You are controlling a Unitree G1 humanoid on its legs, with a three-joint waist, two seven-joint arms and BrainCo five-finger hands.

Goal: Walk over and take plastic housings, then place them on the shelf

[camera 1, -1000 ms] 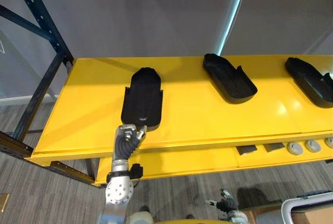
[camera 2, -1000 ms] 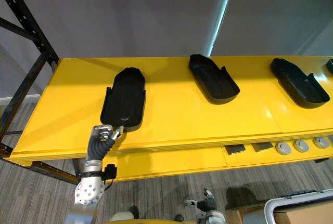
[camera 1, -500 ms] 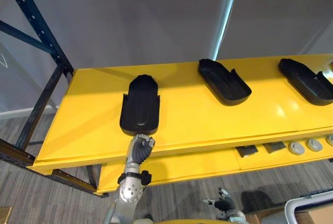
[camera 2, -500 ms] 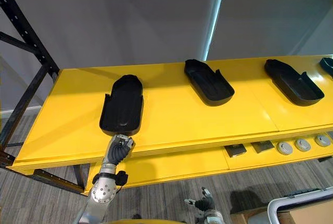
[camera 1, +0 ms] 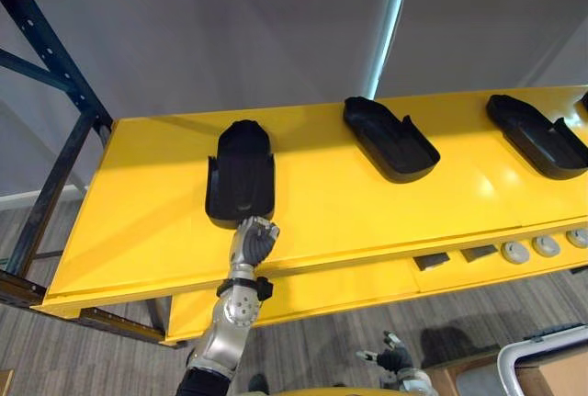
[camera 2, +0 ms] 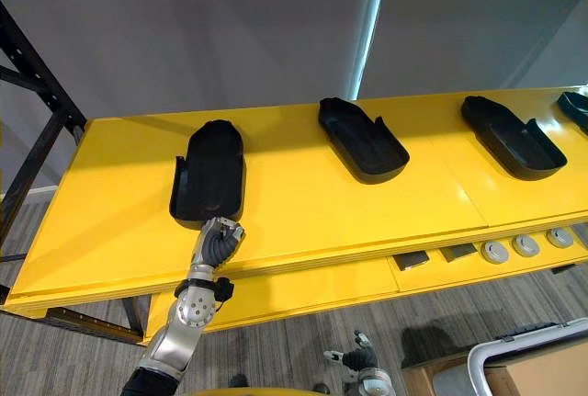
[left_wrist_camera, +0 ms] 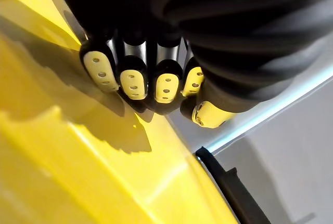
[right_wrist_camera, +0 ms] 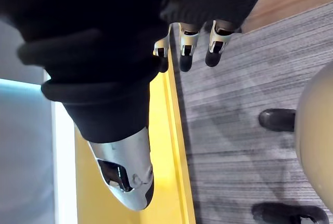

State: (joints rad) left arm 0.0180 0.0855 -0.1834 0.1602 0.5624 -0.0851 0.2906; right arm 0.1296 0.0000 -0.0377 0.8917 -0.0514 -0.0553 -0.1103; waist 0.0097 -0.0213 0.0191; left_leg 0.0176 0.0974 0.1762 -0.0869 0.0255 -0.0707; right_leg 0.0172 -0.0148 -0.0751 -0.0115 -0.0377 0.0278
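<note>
Several black plastic housings lie on the yellow shelf [camera 1: 349, 203]: one at the left [camera 1: 241, 175], one in the middle [camera 1: 390, 139], one at the right [camera 1: 537, 134]. My left hand [camera 1: 254, 238] hovers over the shelf's front strip, right at the near end of the left housing. Its fingers [left_wrist_camera: 135, 73] are curled into a fist above the yellow surface with nothing between them. Whether the knuckles touch the housing is unclear. My right hand [camera 1: 395, 359] hangs low near the floor, its fingers [right_wrist_camera: 187, 42] loosely straight and empty.
A dark blue rack upright [camera 1: 55, 56] stands at the shelf's left end. A lower yellow level carries small grey discs [camera 1: 514, 251] and dark pieces at the right. A grey-rimmed box [camera 1: 551, 368] sits on the floor at the lower right.
The whole view has shifted with the camera. My left arm has reached further forward, and its hand now sits at the right part of the left housing's near end instead of below its corner.
</note>
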